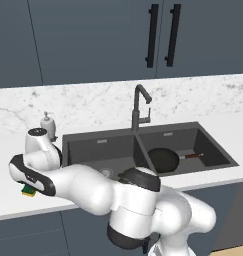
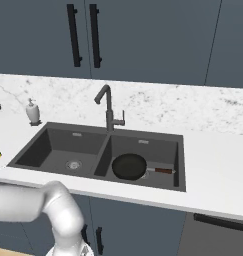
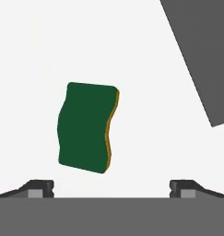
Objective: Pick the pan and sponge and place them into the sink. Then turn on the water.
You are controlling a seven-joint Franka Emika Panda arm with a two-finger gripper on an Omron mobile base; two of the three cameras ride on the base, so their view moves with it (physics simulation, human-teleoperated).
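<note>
Jaws spread wide over sponge (image 3: 87, 128) on counter (image 3: 30, 55); pan (image 1: 162, 159) in sink (image 1: 218, 152).

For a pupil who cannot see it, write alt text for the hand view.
A green-topped sponge with a yellow underlayer lies on a white counter, ahead of the open hand. A dark grey sink corner cuts in at the upper right.

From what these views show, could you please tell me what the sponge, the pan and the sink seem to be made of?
Sponge: soft foam, probably; matte green face over a thin yellow layer, wavy edges.
Pan: likely dark coated metal, matte black; its reddish handle could be wood or plastic.
Sink: perhaps composite stone; flat dark grey, no shine.
</note>
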